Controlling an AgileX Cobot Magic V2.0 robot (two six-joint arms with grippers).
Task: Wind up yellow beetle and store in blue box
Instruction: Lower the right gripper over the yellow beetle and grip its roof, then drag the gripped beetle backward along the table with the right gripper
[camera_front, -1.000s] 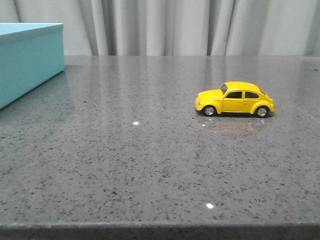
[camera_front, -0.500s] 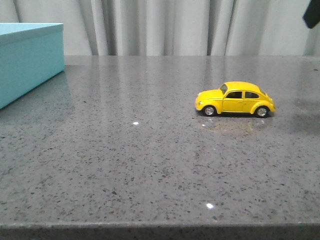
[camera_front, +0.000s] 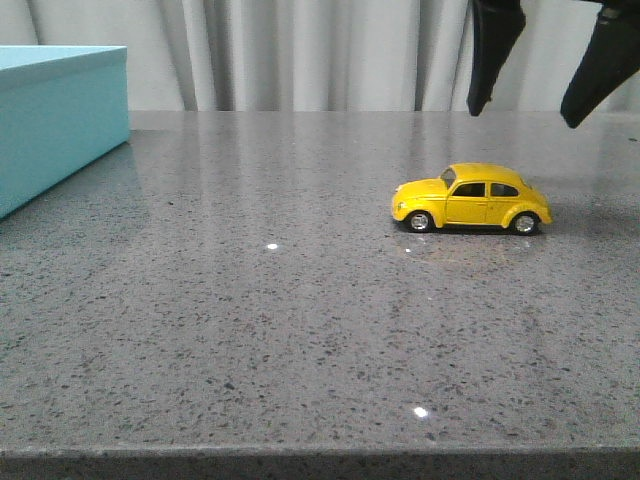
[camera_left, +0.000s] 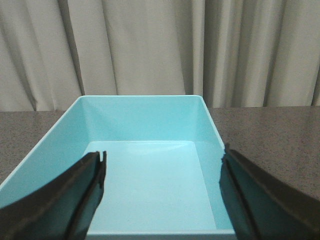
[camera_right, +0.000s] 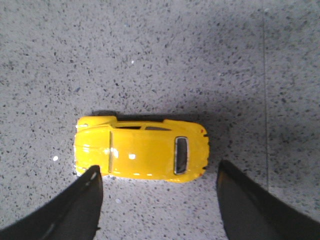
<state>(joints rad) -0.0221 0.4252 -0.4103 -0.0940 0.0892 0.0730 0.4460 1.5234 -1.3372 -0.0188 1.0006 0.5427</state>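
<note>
Right claw (camera_front: 540, 105) now hanging above yellow beetle (camera_front: 471, 197), fingers spread wide apart, nothing held; absent from front view one second back, only a dark corner showing half a second back. Coming down toward the car, so judging this as start of the pick for winding, no contact yet. Beetle sitting on all four wheels on the grey speckled worktop (camera_front: 300, 330), same spot as before, nose pointing toward the blue box (camera_front: 55, 125). In right wrist view, beetle (camera_right: 141, 150) lying lengthwise between the two dark fingers (camera_right: 75, 210), slightly beyond the tips, not touching either. Winding not begun, storing not begun.

Blue box standing well apart from beetle, at the far left edge of the front view, on the worktop. Left claw (camera_left: 162, 172) held level short of the box (camera_left: 150, 120), pointing at it, fingers apart, holding nothing. Box interior showing bare turquoise floor and walls, nothing inside. Grey curtain (camera_front: 320, 50) hanging beyond beetle, behind worktop.
</note>
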